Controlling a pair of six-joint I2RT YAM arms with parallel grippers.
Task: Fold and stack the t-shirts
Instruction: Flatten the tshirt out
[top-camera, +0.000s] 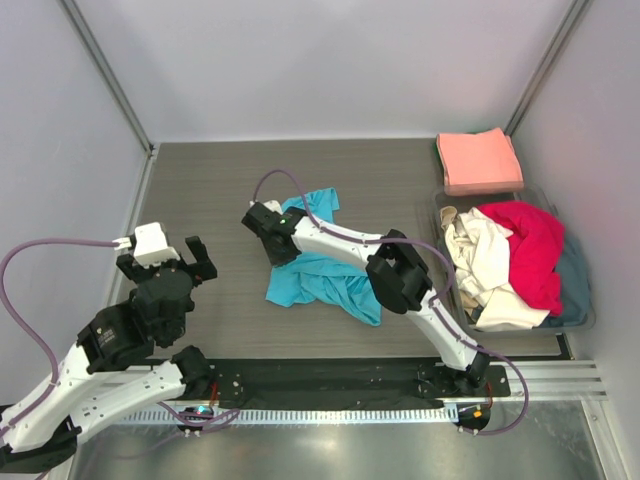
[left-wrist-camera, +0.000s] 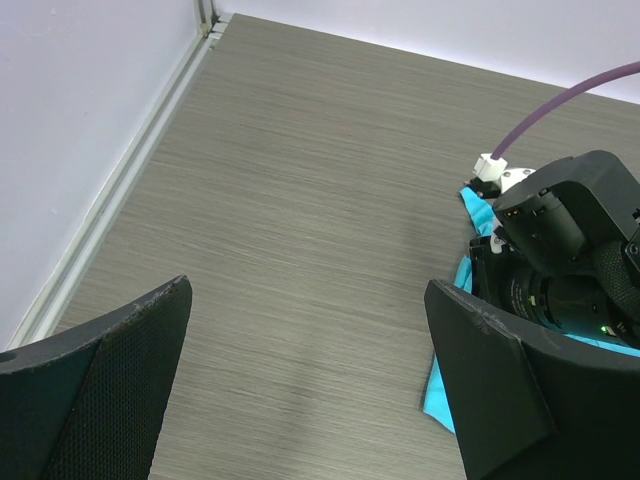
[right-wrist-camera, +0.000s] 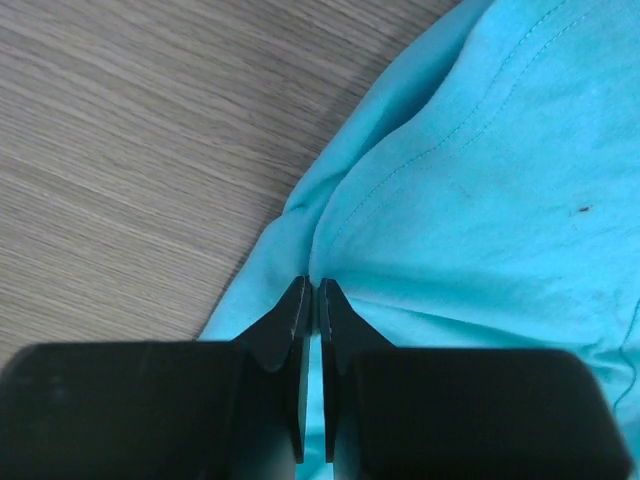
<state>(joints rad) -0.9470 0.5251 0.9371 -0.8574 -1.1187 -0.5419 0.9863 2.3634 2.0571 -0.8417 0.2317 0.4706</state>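
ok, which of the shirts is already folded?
The salmon-pink t-shirt, a flat square at the far right. The turquoise t-shirt lies crumpled; the red t-shirt and cream t-shirt sit heaped in the bin.

1. You have five t-shirts: the red shirt (top-camera: 535, 250), cream shirt (top-camera: 483, 262) and grey-blue shirt (top-camera: 576, 275) inside the clear bin (top-camera: 588, 322), the salmon-pink shirt (top-camera: 478, 160) just behind the bin, and the turquoise shirt (top-camera: 322, 282) to its left.
2. You have one bin.
3. You have two grippers, the left gripper (left-wrist-camera: 307, 292) and right gripper (right-wrist-camera: 313, 290), both left of the bin.
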